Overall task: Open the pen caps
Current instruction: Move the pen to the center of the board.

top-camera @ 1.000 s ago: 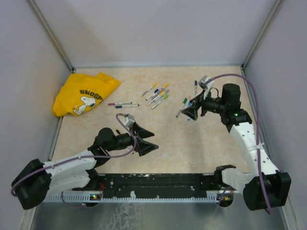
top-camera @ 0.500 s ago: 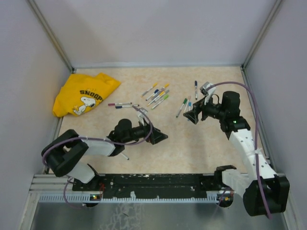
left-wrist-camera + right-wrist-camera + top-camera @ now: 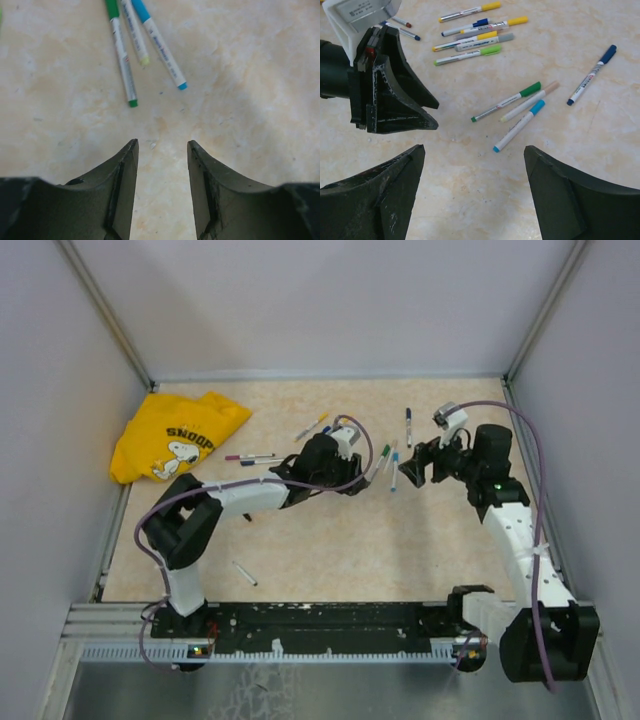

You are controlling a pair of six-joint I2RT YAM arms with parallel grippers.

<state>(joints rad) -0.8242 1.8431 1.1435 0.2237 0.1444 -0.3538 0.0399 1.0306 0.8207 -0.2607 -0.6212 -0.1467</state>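
Three capped pens lie side by side mid-table: a green pen (image 3: 506,102), a cream pen (image 3: 527,102) and a light-blue pen (image 3: 517,126), with a green cap (image 3: 531,89) and a light-blue cap (image 3: 537,107) at their far ends. My left gripper (image 3: 355,484) (image 3: 161,145) hovers just short of their tips, open to a narrow gap with nothing in it. My right gripper (image 3: 413,468) (image 3: 474,148) faces it from the other side of the same pens, wide open and empty. A dark-blue pen (image 3: 408,427) lies further back.
Several more capped pens (image 3: 472,37) lie bunched behind my left arm. Two pens (image 3: 255,457) rest near a yellow Snoopy shirt (image 3: 175,435) at the back left. One loose pen (image 3: 244,573) lies near the front edge. Walls close in three sides.
My left arm has swung from the front left out to the middle, up to the three pens, and its jaws have narrowed. My right gripper has drawn back slightly to the right.
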